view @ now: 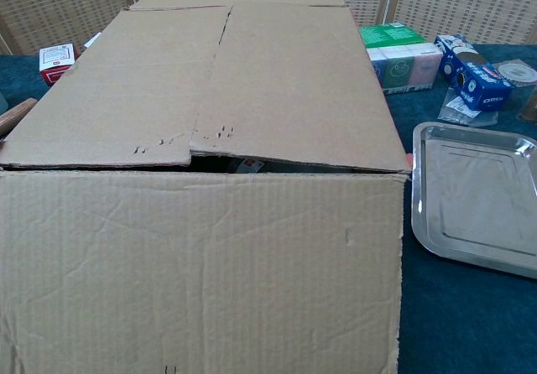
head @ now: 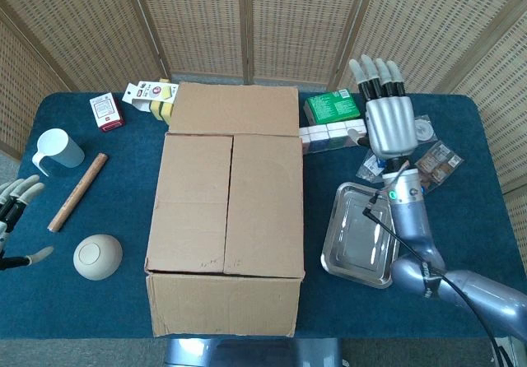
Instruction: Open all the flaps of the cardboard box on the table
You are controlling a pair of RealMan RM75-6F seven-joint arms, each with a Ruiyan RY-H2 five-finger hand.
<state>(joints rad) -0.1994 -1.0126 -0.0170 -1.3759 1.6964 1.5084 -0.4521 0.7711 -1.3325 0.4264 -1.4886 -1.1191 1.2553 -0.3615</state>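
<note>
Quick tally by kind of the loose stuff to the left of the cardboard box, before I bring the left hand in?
Small cartons: 2, red-and-white and yellow-and-white
Cups: 1, pale mug
Wooden sticks: 1
Bowls: 1, upturned, cream
Total: 5
The left hand is at the table's left edge, holding nothing.
</note>
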